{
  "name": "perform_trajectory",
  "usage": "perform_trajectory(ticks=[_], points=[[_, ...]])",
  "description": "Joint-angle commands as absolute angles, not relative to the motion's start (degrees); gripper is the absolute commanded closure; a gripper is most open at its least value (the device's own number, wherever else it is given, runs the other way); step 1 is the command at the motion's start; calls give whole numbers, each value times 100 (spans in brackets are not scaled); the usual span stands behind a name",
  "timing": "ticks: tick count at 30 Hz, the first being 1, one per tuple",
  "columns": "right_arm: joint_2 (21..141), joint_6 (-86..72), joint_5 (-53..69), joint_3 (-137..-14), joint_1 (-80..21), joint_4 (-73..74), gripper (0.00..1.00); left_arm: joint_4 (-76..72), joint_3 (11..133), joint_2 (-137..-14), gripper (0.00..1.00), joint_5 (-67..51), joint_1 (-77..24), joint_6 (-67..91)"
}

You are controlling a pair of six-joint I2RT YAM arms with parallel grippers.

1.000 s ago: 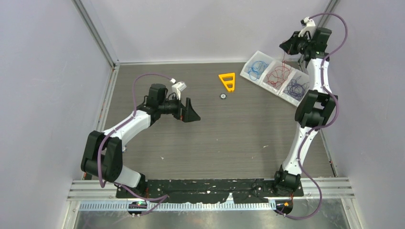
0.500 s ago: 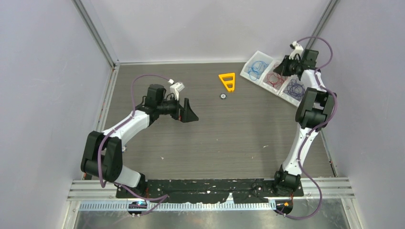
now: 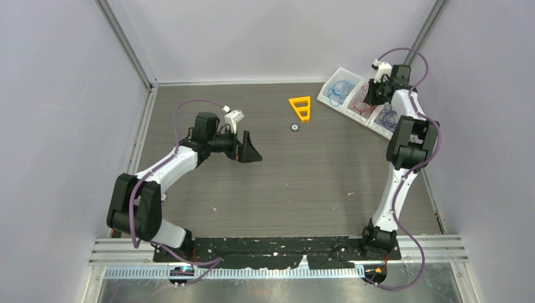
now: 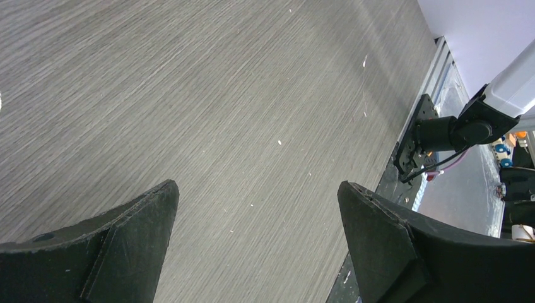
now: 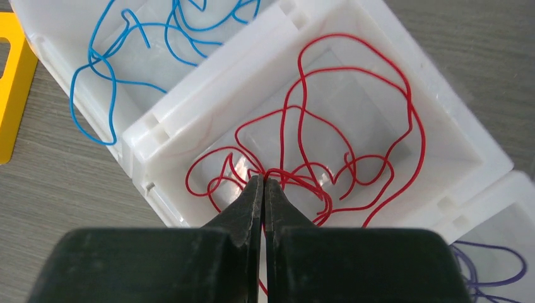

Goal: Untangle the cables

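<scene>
1. Sorting looks nearly done: the red cable (image 5: 301, 136) lies in the middle compartment of the white tray (image 5: 208, 82), just ahead of the right gripper (image 5: 264, 183); the blue cable (image 5: 169, 38) sits in the compartment up-left of the fingertips; the purple cable (image 5: 498, 278) sits down-right of them; no colours cross.
2. Probably left: releasing the red strands and drawing clear.
3. The right gripper's fingers are pressed together, pinching a knot of red strands; the left gripper (image 4: 257, 186) is spread wide over bare table (image 4: 221, 95), holding nothing.

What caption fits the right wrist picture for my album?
Right tool, shut on the red cable, inside the middle white bin.
</scene>
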State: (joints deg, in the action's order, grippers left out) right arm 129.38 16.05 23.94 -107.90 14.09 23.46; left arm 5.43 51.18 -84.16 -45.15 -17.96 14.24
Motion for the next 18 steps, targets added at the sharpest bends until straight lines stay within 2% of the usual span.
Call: perform_trajectory(ticks=[1, 14, 16, 18], points=[[13047, 2104, 1860, -11418, 1247, 2539, 95, 604, 5216, -8367, 0, -4535, -1767, 1284], [13489, 2656, 1580, -11733, 1063, 2879, 95, 879, 5231, -8235, 0, -4388, -1771, 1074], [13445, 2712, 1604, -11729, 1060, 2978, 93, 879, 5205, -8199, 0, -4384, -1772, 1051], [13316, 2731, 1811, -11700, 1059, 3066, 85, 854, 5171, -8158, 0, -4378, -1767, 1054]])
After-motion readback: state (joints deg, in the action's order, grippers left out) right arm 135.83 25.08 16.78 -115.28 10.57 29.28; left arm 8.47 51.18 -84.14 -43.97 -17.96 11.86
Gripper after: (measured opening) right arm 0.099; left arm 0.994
